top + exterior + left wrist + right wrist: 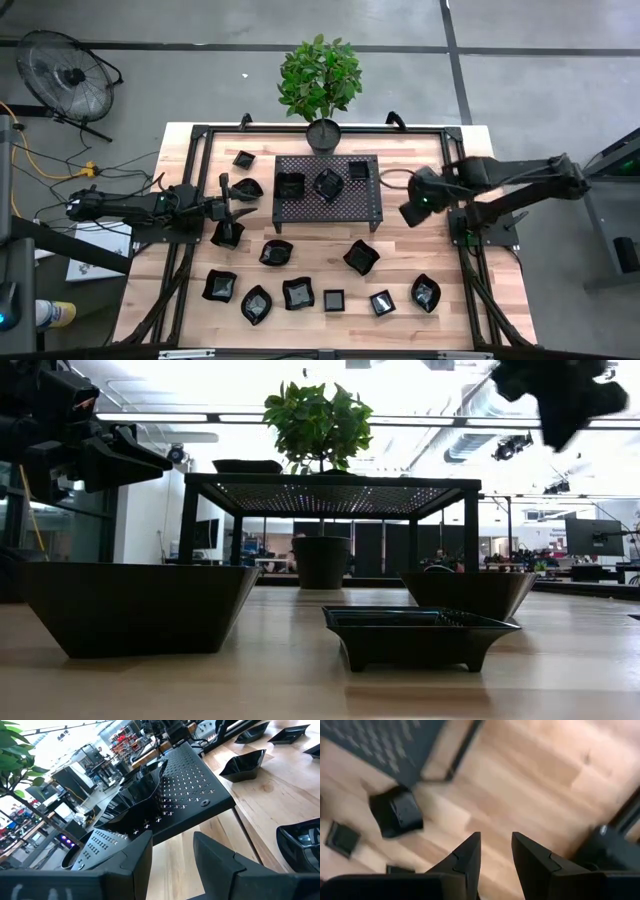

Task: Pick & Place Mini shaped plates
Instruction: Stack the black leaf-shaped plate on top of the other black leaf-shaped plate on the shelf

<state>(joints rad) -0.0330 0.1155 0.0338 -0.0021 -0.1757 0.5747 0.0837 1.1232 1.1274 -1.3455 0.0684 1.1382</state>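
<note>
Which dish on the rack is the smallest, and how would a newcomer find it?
Start at the black perforated rack in front of the potted plant. Three dishes sit on it; take the one at its right far corner. It is a small flat square, unlike its two bigger, deeper neighbours.

Pale wood planks make up the table [400,262], the grain plain to see and a soft sheen on top. The mini shaped plates [361,257] are glossy black, catching highlights on their smooth walls. The rack [200,790] looks like black metal, matt, its top punched with rows of small holes. The round plant pot [323,134] at the table's far edge is dark and dull. Both sets of gripper fingers [465,857] look like hard dark plastic, smooth with a faint shine.
</note>
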